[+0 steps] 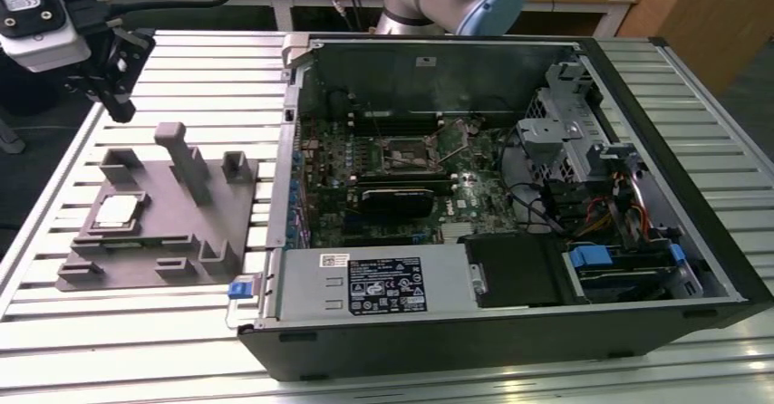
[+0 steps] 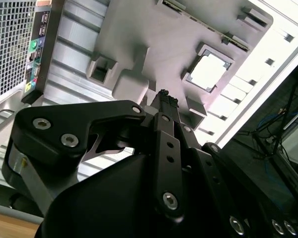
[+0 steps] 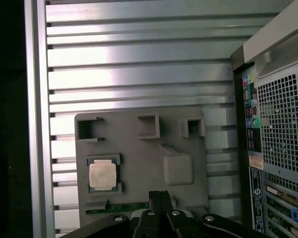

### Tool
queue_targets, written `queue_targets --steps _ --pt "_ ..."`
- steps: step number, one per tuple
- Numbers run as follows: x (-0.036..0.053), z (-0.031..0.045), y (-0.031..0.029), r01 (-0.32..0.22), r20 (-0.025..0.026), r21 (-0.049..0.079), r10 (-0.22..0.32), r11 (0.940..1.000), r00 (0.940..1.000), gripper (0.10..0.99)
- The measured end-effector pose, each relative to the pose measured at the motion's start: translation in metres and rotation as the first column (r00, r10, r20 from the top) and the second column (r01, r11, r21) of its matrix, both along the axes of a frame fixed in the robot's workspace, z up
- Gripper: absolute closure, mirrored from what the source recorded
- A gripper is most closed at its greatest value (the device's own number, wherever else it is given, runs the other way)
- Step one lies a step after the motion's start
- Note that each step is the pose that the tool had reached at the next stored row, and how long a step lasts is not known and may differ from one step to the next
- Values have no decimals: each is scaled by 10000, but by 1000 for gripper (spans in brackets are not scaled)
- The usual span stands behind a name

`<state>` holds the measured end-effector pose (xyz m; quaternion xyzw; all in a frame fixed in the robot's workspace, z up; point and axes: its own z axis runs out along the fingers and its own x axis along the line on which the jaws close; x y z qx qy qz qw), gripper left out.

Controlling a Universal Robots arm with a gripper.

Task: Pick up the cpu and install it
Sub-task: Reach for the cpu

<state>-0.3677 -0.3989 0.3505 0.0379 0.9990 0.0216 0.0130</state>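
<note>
Over the slatted table (image 1: pixel 72 331) beside the grey fixture (image 1: pixel 181 236), your gripper (image 1: pixel 121 112) hangs pressed closed, holding nothing. The cpu (image 1: pixel 118 210) lies apart in its fixture recess. The gripper's body cuts off the fixture's edge in both wrist views.

1. The fixture (image 1: pixel 163 241) lies on the table (image 1: pixel 109 341), at the exterior view's left.
2. The cpu (image 1: pixel 118 210) sits in a recess on the fixture, towards the exterior view's left.
3. The open computer case (image 1: pixel 508 341) lies on the table just beside the fixture, on the exterior view's right.
4. The motherboard (image 1: pixel 351 173) lies inside the case, with the socket (image 1: pixel 409 157) on it.
5. The power supply (image 1: pixel 375 282) sits in the case, in front of the motherboard.
6. The gripper (image 1: pixel 121 110) hangs above the fixture's far side, apart from the cpu.
</note>
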Motion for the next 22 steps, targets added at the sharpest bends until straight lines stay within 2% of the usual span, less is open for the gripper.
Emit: queue_targets --steps 22 --pt "-310 -252 0 0 1 -9 0 10000 10000 980"
